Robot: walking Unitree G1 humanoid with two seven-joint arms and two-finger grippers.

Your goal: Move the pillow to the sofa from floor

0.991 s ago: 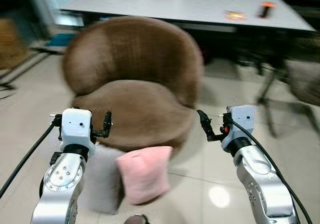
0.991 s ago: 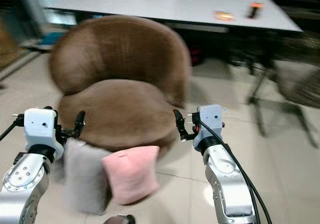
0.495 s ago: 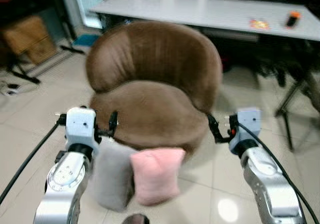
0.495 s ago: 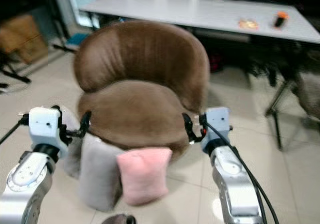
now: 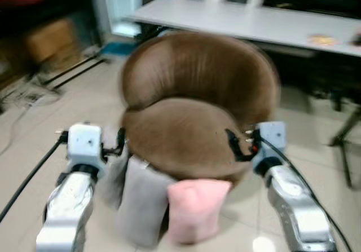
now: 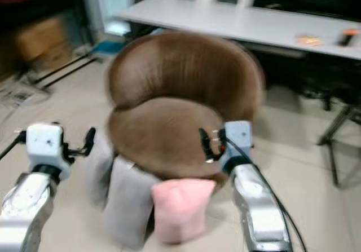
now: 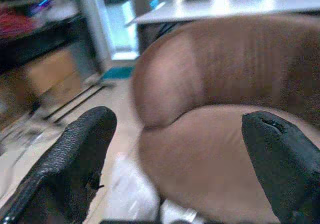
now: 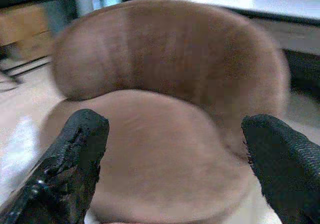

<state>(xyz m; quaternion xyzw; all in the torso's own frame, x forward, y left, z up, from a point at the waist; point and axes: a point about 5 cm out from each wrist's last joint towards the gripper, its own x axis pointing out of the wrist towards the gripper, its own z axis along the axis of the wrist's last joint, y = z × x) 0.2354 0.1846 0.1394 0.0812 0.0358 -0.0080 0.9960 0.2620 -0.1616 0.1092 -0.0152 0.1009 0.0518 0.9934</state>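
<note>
My left pincer point(image 5: 120, 141) hung spread and empty off the sofa's point(image 5: 197, 111) left flank; my right pincer point(image 5: 232, 145) was spread and empty too, raised at the front right edge of the seat. Through both wrist cameras my black fingers point(image 7: 75, 154) stood wide apart, framing the brown seat and curved backrest. The head cameras added what lay below: the pink pillow point(image 5: 196, 208) stood on the tiled floor point(image 5: 34, 150), leaning against the sofa's front, just beside a grey cushion point(image 5: 144, 207) on its left. Farther back stood a long white bench point(image 5: 254, 23) carrying a small orange thing, too blurred to identify.
</note>
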